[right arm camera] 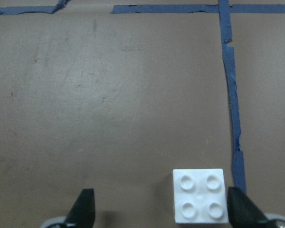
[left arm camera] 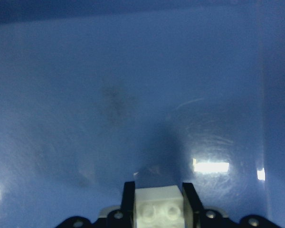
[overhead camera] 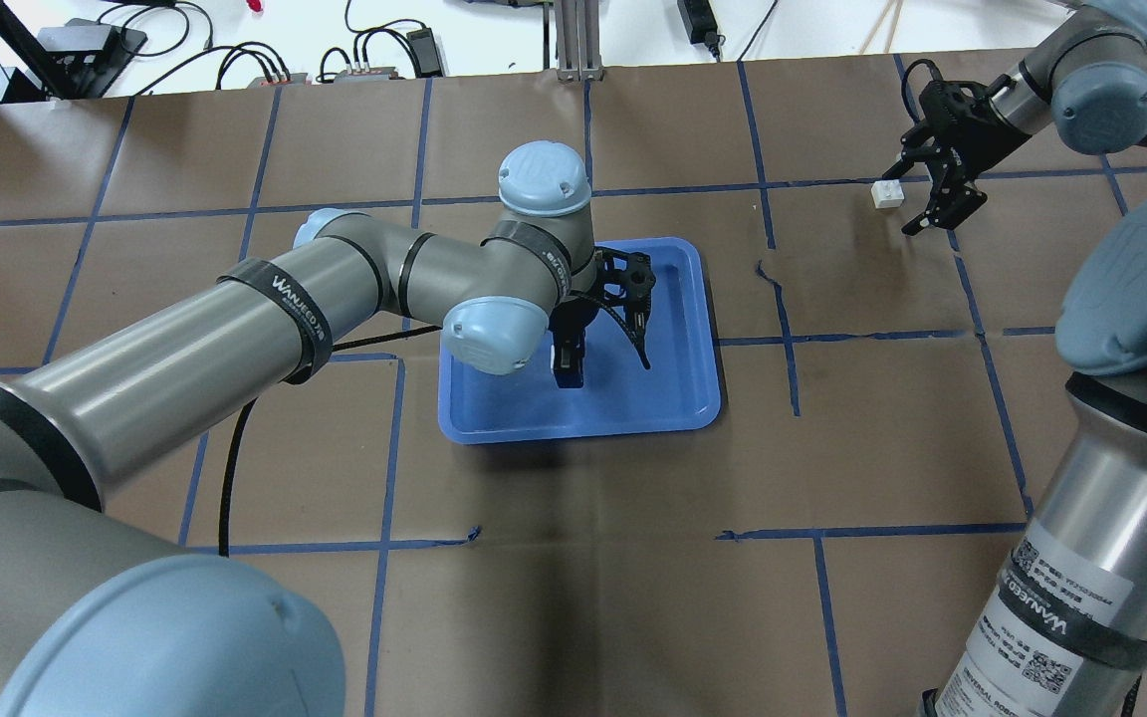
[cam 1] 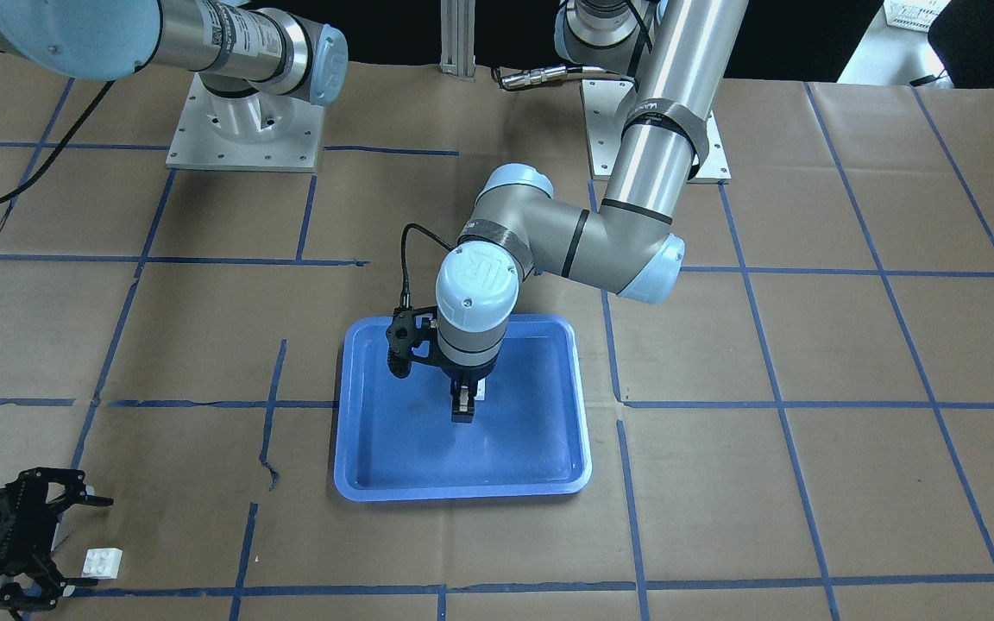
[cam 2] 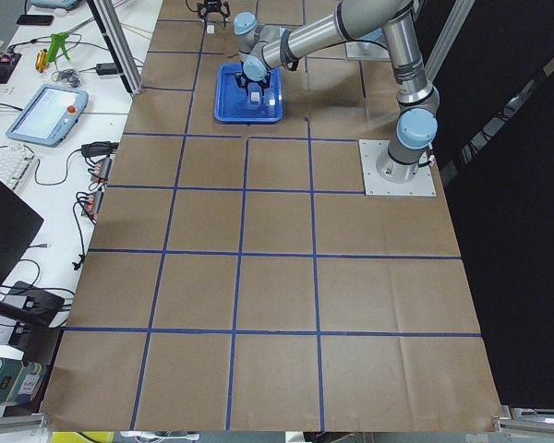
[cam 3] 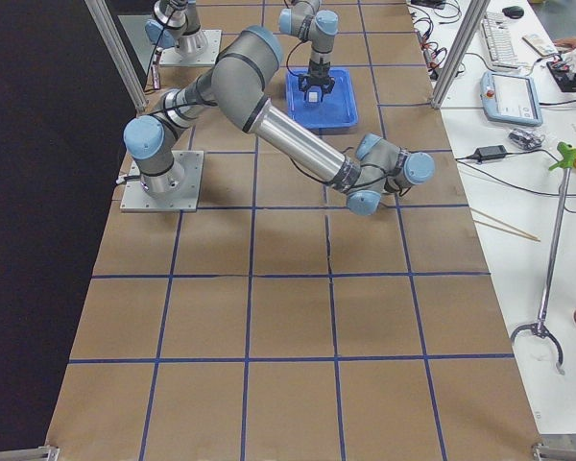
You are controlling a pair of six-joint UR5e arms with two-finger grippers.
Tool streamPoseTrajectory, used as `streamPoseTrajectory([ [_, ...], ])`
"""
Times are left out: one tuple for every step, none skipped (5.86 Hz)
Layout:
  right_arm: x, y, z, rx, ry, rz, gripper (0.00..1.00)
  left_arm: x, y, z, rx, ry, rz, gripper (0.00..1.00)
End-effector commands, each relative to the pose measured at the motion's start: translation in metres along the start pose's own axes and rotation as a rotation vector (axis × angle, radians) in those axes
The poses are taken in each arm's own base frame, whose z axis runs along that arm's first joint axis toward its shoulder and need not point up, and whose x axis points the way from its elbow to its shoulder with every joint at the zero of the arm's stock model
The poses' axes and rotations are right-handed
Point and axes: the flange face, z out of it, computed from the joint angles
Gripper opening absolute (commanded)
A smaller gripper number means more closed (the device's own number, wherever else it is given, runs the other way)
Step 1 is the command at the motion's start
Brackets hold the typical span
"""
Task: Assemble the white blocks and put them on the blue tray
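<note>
The assembly is not yet made: the two bricks are well apart, one with each arm. The left gripper [cam 1: 462, 412] hangs low over the middle of the blue tray [cam 1: 393, 457], its fingers opening around one white block [left arm camera: 158, 205]. The wrist view shows that brick between the two opening pads with its studs facing the camera.

The other white block [overhead camera: 888, 193] lies studs-up on the brown paper of the table [overhead camera: 633, 558], far from the tray near a blue tape line. The right gripper [overhead camera: 909, 199] stands over it with its fingers [right arm camera: 84, 208] spread wide. The brick sits between them but off centre (almost against one finger, with a broad gap to the other).

The step in hand looks like the pickup of this second brick. The next move probably calls for the right gripper to shift sideways so that the brick is centred, or to let the closing fingers slide it across the paper. It would then grasp the flat sides squarely, without tilting the brick. After that comes a long carry to the tray. There the studs of one brick must line up with the underside of the other before pressing.
</note>
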Motion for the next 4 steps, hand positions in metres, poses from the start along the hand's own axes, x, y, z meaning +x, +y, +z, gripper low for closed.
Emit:
streamPoseTrajectory([
  [0.0004,0.0004,-0.0004,-0.001,0.007,-0.002,0.68,0.0013,-0.0018,-0.0023,0.019,0.007,-0.009,0.99],
  [0.0005,-0.0001,-0.0015,-0.002,0.009,-0.005,0.55,0.0019,-0.0020,-0.0072,0.020,0.003,-0.009,0.99],
  [0.0010,0.0003,-0.0041,-0.005,0.016,-0.006,0.42,0.0021,-0.0020,-0.0081,0.020,0.003,-0.009,0.99],
  [0.0013,0.0010,-0.0059,-0.009,0.024,-0.009,0.31,0.0023,-0.0018,-0.0100,0.018,-0.001,-0.008,0.99],
])
